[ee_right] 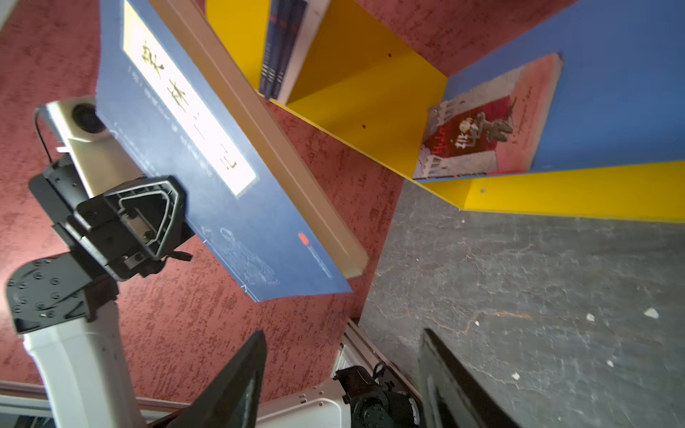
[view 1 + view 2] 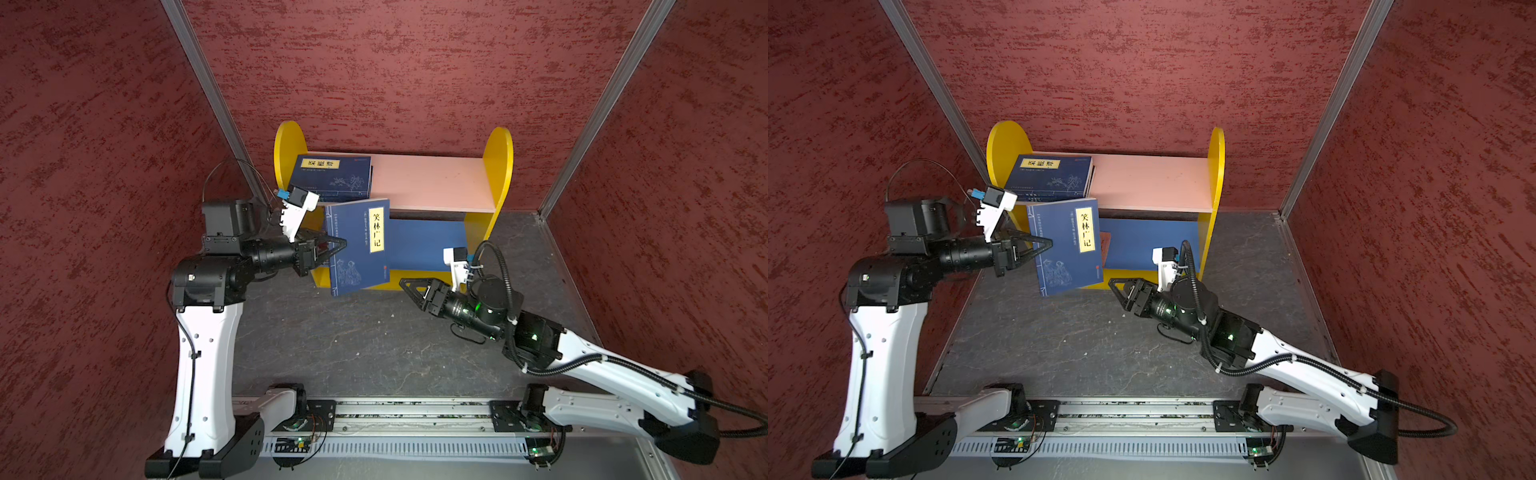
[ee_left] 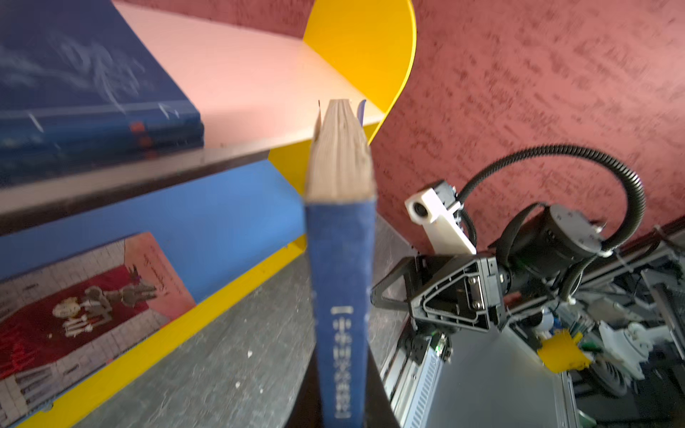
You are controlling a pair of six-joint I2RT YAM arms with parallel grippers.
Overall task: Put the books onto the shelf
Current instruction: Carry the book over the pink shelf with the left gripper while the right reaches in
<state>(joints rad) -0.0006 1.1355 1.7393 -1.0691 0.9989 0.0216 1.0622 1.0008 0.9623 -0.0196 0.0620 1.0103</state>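
Note:
My left gripper is shut on the spine of a navy book with a yellow label. It holds the book in the air in front of the shelf, at its left end, cover facing the front. In the left wrist view the spine stands between the jaws. A stack of navy books lies flat on the pink upper board. A red book lies on the blue lower board. My right gripper is open and empty, low beside the held book's lower right corner.
Red textured walls close in the back and both sides, with metal corner posts. The shelf stands against the back wall on a dark grey floor. A metal rail with both arm bases runs along the front.

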